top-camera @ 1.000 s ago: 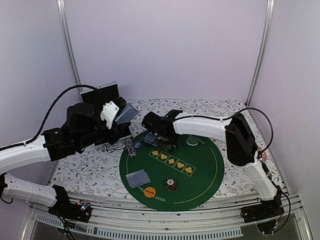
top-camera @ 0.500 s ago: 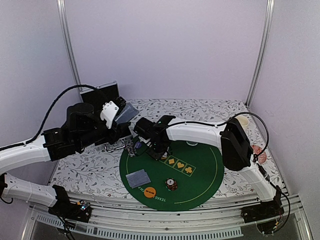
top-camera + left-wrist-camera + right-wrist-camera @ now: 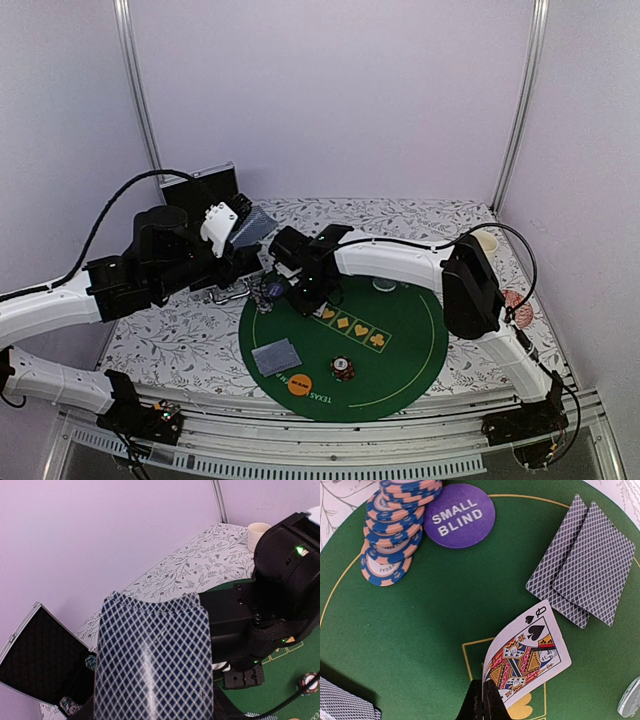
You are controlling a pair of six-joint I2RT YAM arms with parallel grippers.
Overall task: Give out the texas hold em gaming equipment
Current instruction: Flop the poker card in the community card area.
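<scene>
My left gripper (image 3: 240,232) is shut on a deck of blue diamond-backed cards (image 3: 150,665), held up off the table; the deck hides its fingers in the left wrist view. My right gripper (image 3: 483,702) is shut on a face-up queen of spades (image 3: 530,650), held just above the green mat (image 3: 420,620). Beside it lie two face-down cards (image 3: 585,562), a purple SMALL BLIND disc (image 3: 459,515) and a leaning stack of blue-and-orange chips (image 3: 395,525). The top view shows another face-down pair (image 3: 276,356), an orange disc (image 3: 299,383), a chip stack (image 3: 343,369) and a clear disc (image 3: 383,284).
An open black case (image 3: 205,185) stands at the back left, with chips inside in the left wrist view (image 3: 70,705). A white mug (image 3: 486,241) sits at the back right. The right arm (image 3: 400,255) stretches across the mat's far side, close to my left gripper.
My right gripper has swung left along the mat's far edge toward the chip stack and the deck, uncovering the white mug. The left arm has not moved.
</scene>
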